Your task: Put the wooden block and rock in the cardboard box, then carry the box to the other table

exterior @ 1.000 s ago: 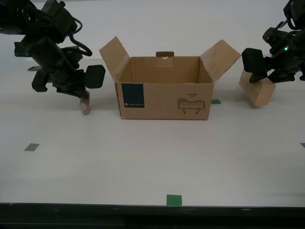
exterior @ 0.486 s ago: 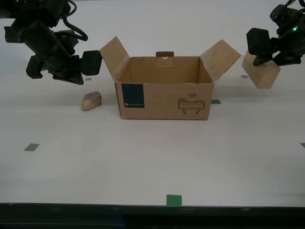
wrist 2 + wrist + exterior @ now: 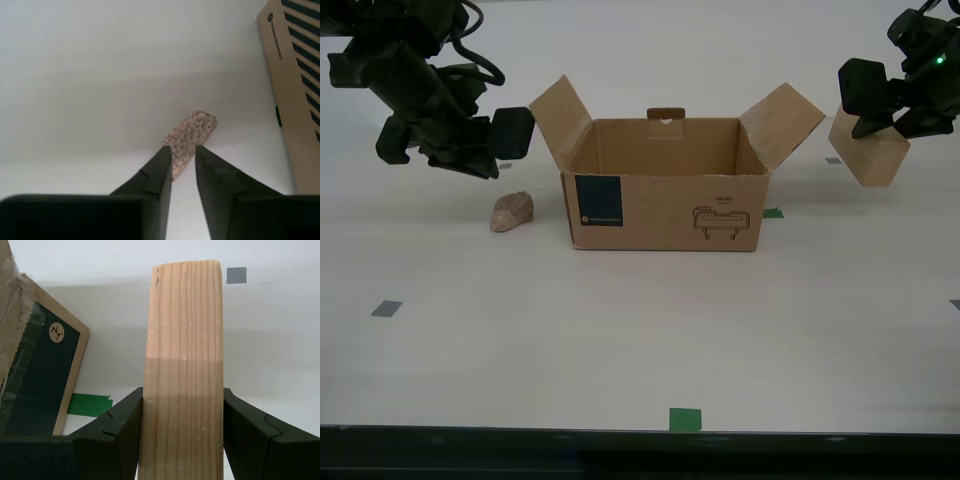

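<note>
So the wooden block [image 3: 867, 158] is clamped in our first claw [image 3: 182, 407], lifted at the exterior view's right of the cardboard box [image 3: 665, 182]. The rock [image 3: 511, 211] sits on the desk [image 3: 620, 330]; our second claw [image 3: 183, 161] hangs above it, nearly closed and empty. Next up, probably: swing the block over the opening and drop it in.

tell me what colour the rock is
Pinkish-beige with dark speckles; the rock shows best in the second wrist view.

Speckled pinkish rock [image 3: 511, 211], brown cardboard box [image 3: 665, 205]

The rock [image 3: 511, 211] lies on the table [image 3: 620, 330] just beside the cardboard box [image 3: 665, 195], on the exterior view's left. The wooden block [image 3: 868, 152] hangs off the box's other side, apparently clear of the table.
</note>
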